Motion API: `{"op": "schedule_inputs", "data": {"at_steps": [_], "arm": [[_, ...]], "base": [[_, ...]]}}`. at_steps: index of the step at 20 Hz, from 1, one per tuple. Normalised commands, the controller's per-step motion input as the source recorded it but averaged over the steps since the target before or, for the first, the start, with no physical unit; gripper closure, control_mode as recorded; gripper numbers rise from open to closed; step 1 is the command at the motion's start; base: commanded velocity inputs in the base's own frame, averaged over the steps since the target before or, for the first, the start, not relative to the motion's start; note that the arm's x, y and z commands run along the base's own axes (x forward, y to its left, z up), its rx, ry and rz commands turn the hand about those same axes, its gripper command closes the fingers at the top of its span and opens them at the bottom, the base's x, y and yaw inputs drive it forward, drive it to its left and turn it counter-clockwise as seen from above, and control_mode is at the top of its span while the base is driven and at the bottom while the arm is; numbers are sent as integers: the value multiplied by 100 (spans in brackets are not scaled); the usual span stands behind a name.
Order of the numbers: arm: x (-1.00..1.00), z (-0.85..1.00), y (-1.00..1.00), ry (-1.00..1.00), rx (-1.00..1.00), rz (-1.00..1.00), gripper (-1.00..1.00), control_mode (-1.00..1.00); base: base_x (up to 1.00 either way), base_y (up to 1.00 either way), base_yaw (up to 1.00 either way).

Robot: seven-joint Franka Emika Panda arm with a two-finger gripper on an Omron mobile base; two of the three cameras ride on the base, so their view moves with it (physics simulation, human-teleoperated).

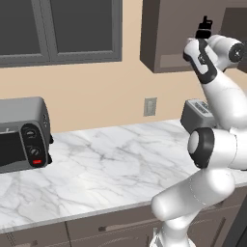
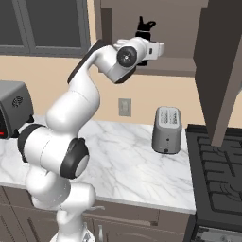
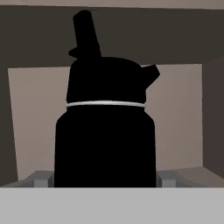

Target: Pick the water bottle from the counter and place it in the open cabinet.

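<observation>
The all-black water bottle [image 3: 105, 131], with a pale ring under its cap and a loop handle on top, stands upright between my fingertips [image 3: 165, 179] in the hand view. My gripper [image 3: 105, 180] is shut on its lower body. From the base views the bottle's cap [image 1: 205, 25] [image 2: 144, 27] pokes up above my raised hand [image 1: 202, 39] [image 2: 146, 41], at the mouth of the open cabinet [image 1: 166, 48] [image 2: 177, 26]. Its plain recessed back wall [image 3: 177, 118] lies just behind the bottle. The marble counter [image 1: 106, 164] [image 2: 127, 160] is far below.
A silver toaster [image 1: 195, 113] [image 2: 167, 128] stands on the counter under the cabinet. A toaster oven [image 1: 21, 135] [image 2: 12, 106] sits at the left. The cabinet's open door [image 2: 222, 61] hangs over a black stove [image 2: 220, 175]. Grey-framed glass panels [image 1: 58, 29] are up left.
</observation>
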Motion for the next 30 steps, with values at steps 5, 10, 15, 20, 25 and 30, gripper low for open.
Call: {"op": "schedule_inputs", "data": {"at_steps": [5, 10, 15, 20, 25, 30], "arm": [[22, -6, -4, 0, 0, 0, 100, -100], [17, -6, -4, 0, 0, 0, 100, -100], [11, -10, -5, 0, 0, 0, 100, -100], [11, -11, -5, 0, 0, 0, 100, -100], [14, -7, -6, 0, 0, 0, 100, -100], [18, -5, -6, -1, 0, 0, 100, -100]], "base": [[0, 0, 0], [0, 0, 0], [0, 0, 0], [0, 0, 0], [0, 0, 0], [0, 0, 0]]}}
